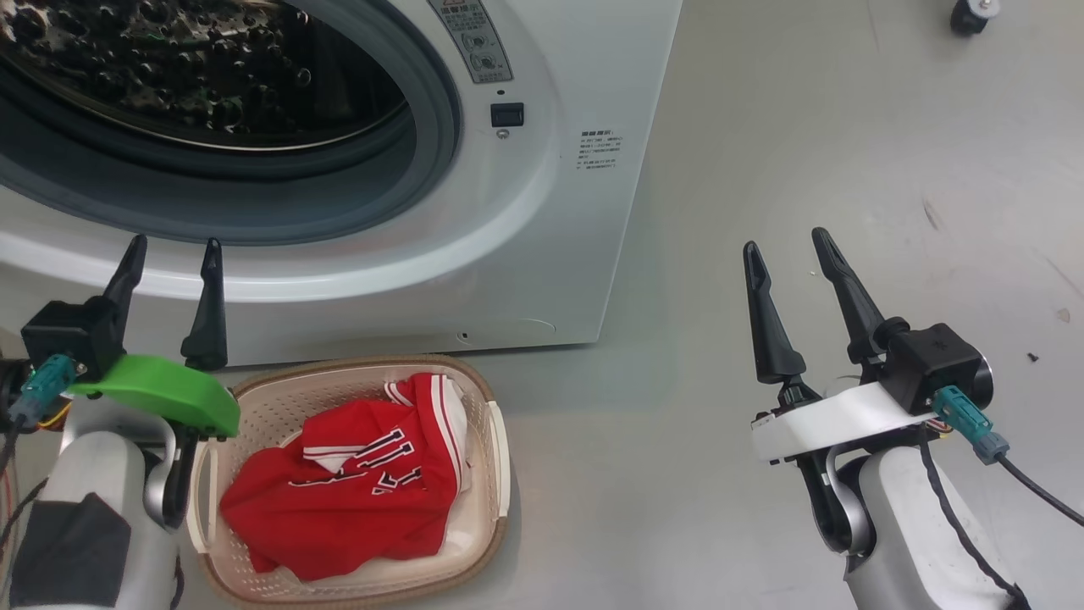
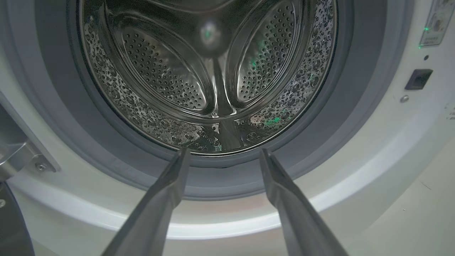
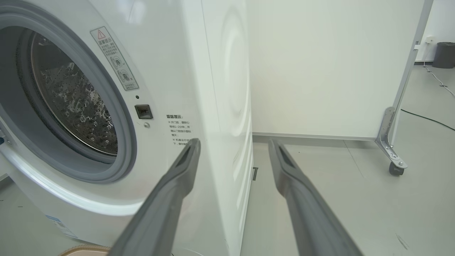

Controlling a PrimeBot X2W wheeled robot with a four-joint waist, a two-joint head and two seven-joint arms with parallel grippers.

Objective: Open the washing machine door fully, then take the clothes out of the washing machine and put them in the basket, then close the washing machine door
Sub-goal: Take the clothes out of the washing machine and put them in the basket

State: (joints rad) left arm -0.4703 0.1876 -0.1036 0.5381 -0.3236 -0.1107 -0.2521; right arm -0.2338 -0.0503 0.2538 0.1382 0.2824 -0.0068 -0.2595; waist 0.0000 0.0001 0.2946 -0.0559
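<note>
Step in hand: the drum (image 2: 213,89) looks bare, so closing the door is probably what is left.
Clothes (image 1: 339,500): a soft red jersey with white and dark striped trim, crumpled in the basket.
Basket (image 1: 356,366): cream perforated plastic with a brown woven-look rim, on the floor (image 1: 762,127) just in front of the washing machine (image 1: 542,212).
Left end effector (image 1: 174,246): fingers apart and empty, pointing at the lower grey rubber gasket (image 2: 106,149).
Right end effector (image 1: 785,241): fingers apart and empty, off the machine's right corner over bare floor.
Door (image 2: 10,220): only a dark edge shows, likely its rim, below the metal hinge (image 2: 21,156).
Key relation: the door lies left of the left end effector and its hinge axis is upright, so the left arm is nearer.
Drum surface: shiny perforated steel with embossed bumps.
</note>
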